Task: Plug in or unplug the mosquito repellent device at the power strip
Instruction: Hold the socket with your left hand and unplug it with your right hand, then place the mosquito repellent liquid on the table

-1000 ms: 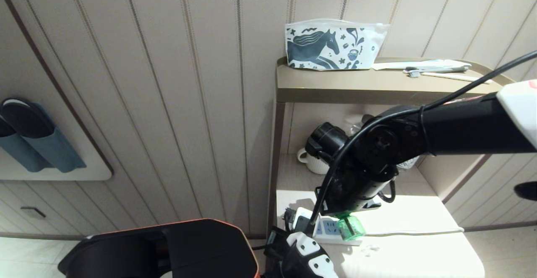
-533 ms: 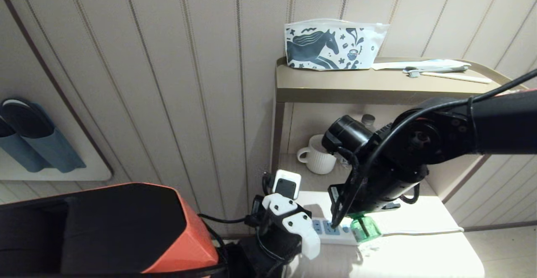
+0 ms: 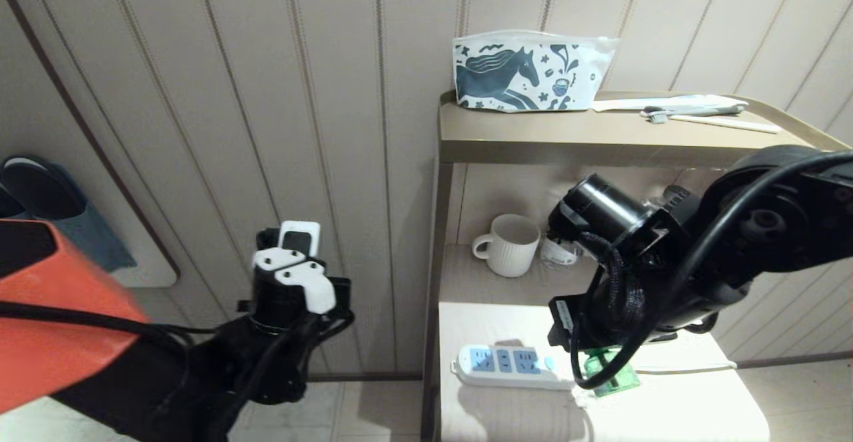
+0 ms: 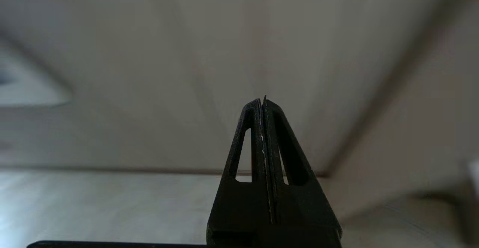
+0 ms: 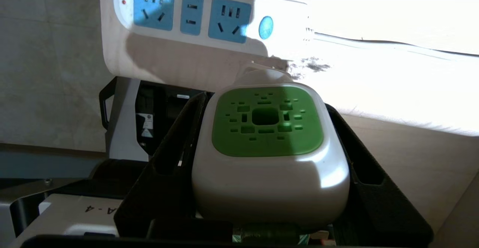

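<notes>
At lower right of the head view the right gripper (image 5: 267, 158), jaws clamped on the mosquito repellent device (image 5: 267, 147), has lifted it clear of the power strip (image 3: 510, 365), so it is unplugged, while the left gripper (image 4: 265, 106), jaws pressed together, has swung away leftward.

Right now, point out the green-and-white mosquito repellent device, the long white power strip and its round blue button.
Green-and-white mosquito repellent device (image 5: 266, 121): right wrist view, on its green vented face.
Long white power strip (image 3: 513, 378): head view, on its white front edge.
Round blue button (image 5: 265, 27): right wrist view, on the button's centre.
</notes>
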